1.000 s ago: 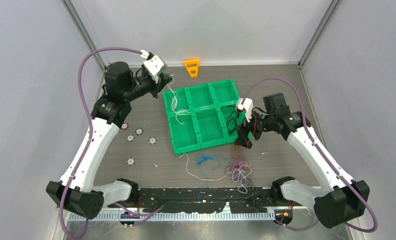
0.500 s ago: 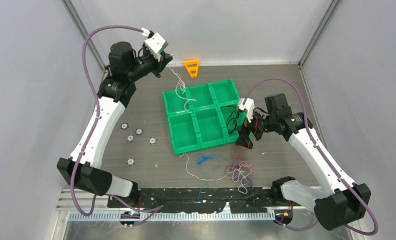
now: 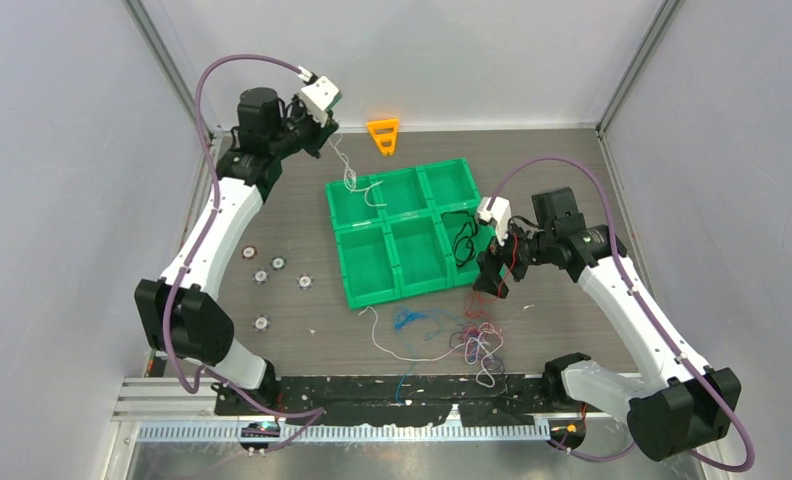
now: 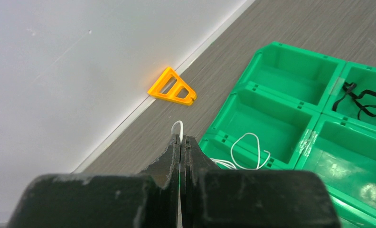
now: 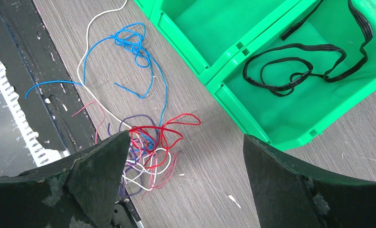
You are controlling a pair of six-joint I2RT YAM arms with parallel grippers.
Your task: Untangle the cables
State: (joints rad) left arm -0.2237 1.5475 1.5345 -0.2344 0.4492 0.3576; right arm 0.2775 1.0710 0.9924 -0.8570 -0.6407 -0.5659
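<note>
My left gripper [image 3: 330, 128] is raised at the back left and shut on a white cable [image 3: 352, 175]. The cable hangs from it into the back-left compartment of the green tray [image 3: 372, 298]. In the left wrist view the shut jaws [image 4: 182, 138] pinch a white loop [image 4: 177, 126]. More white cable [image 4: 252, 142] lies in the tray [image 4: 319, 114]. My right gripper [image 3: 492, 280] is open and empty, just off the tray's right front corner. It [image 5: 186, 137] hovers above a tangle of red, purple, white and blue cables [image 5: 148, 142], which also shows in the top view [image 3: 477, 340]. A black cable [image 5: 309, 61] lies in a tray compartment.
An orange triangular piece [image 3: 383, 135] lies by the back wall. Several small silver discs [image 3: 277, 265] lie left of the tray. A black strip [image 3: 402, 395] runs along the near edge. Enclosure walls stand on three sides.
My left arm has come down a little and swung back towards the rear wall, drawing the white cable along with it. The right arm has barely moved.
</note>
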